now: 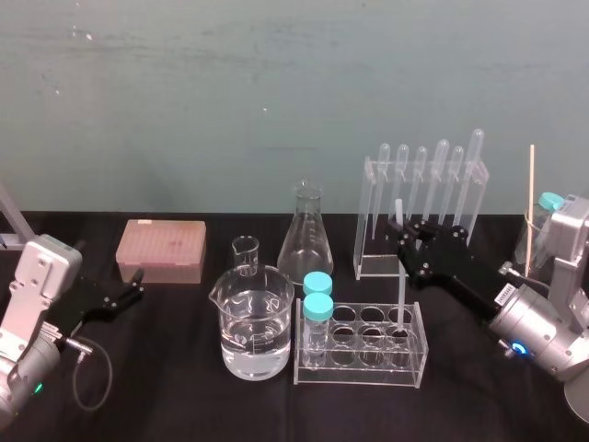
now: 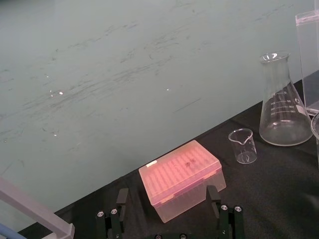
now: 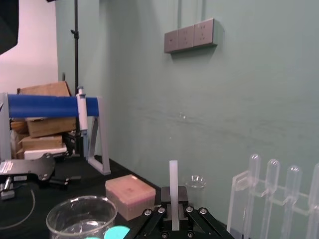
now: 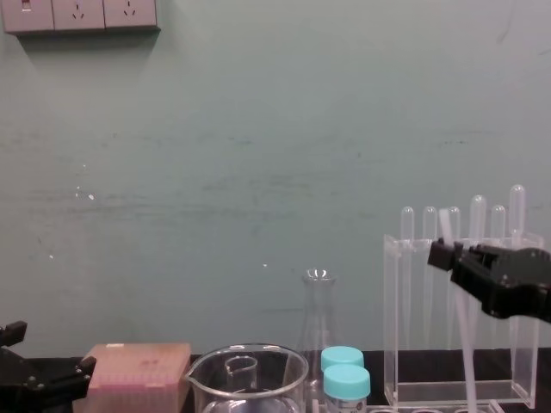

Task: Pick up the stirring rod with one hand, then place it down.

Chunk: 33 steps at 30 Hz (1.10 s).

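Observation:
The stirring rod [image 1: 400,285] is a thin translucent-white stick standing nearly upright. Its lower end dips into a back right hole of the clear tube rack [image 1: 359,361]. My right gripper [image 1: 402,232] is shut on the rod near its top, reaching in from the right. In the right wrist view the rod [image 3: 173,181] rises between the closed fingers of that gripper [image 3: 174,211]. The chest view shows the rod [image 4: 466,344] hanging below the right gripper [image 4: 443,254]. My left gripper [image 1: 129,293] rests at the far left with its fingers [image 2: 122,199] apart and nothing between them.
Two blue-capped tubes [image 1: 317,304] stand in the rack's left end. A water-filled beaker [image 1: 256,331], a small beaker [image 1: 245,253] and a conical flask [image 1: 306,235] sit left of it. A pipette stand [image 1: 419,216] is behind, a pink tip box [image 1: 161,250] at back left.

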Each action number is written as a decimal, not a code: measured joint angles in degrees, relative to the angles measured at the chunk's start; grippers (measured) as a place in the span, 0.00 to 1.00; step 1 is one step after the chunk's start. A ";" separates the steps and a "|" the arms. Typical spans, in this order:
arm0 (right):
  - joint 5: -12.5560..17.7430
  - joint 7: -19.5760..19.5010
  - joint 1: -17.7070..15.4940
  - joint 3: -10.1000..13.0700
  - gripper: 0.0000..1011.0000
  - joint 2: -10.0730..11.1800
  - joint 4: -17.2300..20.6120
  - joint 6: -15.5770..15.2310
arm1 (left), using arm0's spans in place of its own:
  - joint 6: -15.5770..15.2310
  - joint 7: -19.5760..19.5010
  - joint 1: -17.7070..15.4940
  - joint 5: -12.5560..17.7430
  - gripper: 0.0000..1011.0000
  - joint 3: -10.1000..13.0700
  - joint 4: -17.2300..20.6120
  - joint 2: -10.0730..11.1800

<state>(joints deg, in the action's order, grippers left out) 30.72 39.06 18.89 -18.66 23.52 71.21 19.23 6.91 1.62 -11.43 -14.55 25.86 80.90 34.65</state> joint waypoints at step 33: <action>-1.15 1.33 1.60 -1.57 0.09 -0.63 -3.79 -1.43 | 0.00 0.00 0.00 0.00 0.99 0.00 0.00 0.00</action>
<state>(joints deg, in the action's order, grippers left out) 29.57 40.39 20.49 -20.23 22.89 67.42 17.80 6.91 1.62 -11.43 -14.55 25.86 80.90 34.64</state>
